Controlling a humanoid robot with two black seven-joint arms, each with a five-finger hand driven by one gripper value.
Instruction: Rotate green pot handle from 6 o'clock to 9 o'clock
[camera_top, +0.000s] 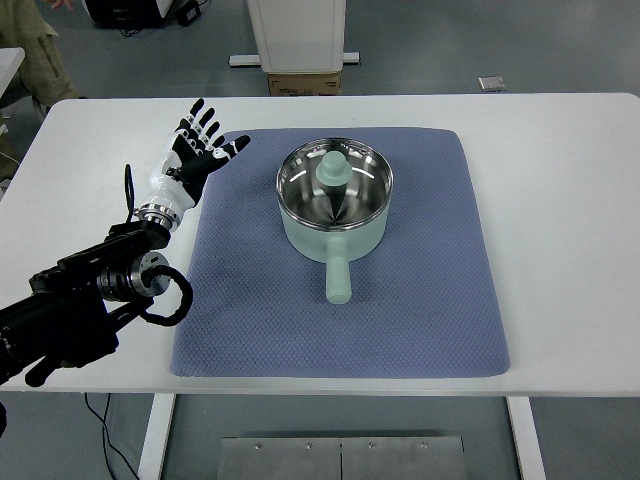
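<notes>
On the white table (560, 200), your blue mat (250, 320) held the green pot (335, 212), handle (337, 277) pointing near; your left hand (195, 152) hovered far-left, fingers spread, empty, forearm cut off.

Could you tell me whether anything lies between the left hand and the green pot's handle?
Nothing visible does. The left hand hovers open at the blue mat's left edge, and only bare mat separates it from the handle, which points toward the robot.

Pale green pot (334, 205) sits upright, its steel interior showing. A clear lid with a green knob rests on top. Its handle (337, 276) points toward 6 o'clock.
</notes>
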